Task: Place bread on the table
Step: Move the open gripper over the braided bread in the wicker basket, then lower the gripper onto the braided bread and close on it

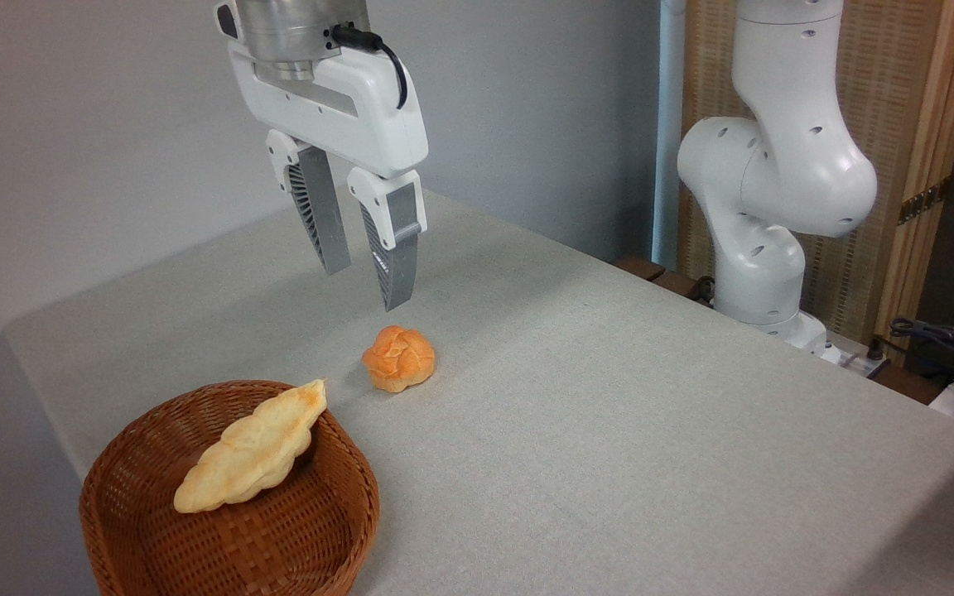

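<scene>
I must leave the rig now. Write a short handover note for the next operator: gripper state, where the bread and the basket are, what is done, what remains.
Gripper: open, empty, in the air above the table, up and left of the small round roll.
Bread: long loaf, pale side up, in the wicker basket at front left, tilted, with one pointed end over the rim.
Round roll: already on the cloth, beside the basket, not touching it.
Done: nothing visible for the loaf.
Left: grasp the loaf, lift it out, set it on the table.
</scene>
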Robot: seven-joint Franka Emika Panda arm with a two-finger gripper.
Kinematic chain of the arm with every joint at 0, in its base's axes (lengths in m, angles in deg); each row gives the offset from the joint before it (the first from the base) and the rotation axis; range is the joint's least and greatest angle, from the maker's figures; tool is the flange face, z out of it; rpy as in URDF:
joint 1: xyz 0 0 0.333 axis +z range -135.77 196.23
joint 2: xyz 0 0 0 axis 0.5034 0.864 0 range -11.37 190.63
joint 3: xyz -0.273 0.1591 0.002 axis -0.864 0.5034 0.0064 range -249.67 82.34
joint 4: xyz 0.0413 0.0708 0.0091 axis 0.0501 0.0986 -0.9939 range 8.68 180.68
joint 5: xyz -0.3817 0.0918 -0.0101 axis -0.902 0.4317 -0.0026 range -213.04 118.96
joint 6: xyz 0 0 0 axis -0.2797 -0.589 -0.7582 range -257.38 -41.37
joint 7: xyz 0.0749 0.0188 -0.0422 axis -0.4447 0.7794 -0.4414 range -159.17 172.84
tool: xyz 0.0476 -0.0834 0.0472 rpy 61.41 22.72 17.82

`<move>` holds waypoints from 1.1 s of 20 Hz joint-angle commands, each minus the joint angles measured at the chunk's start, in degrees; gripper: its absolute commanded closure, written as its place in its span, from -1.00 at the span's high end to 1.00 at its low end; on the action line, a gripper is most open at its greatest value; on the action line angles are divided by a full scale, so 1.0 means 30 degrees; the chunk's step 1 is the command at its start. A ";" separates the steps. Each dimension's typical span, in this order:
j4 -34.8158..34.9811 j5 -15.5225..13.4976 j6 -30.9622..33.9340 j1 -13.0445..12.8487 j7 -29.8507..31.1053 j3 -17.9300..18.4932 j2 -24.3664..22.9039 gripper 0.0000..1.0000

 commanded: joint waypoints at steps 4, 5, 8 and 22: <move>0.0193 -0.0379 -0.0198 0.0063 -0.0259 0.0143 -0.0044 1.00; 0.0251 -0.0379 -0.0227 0.0063 -0.0259 0.0143 -0.0044 1.00; 0.0718 -0.0379 -0.1948 0.0063 -0.0259 0.0143 -0.0015 1.00; 0.1541 -0.0844 -1.0042 0.0005 0.0121 -0.2084 0.4376 1.00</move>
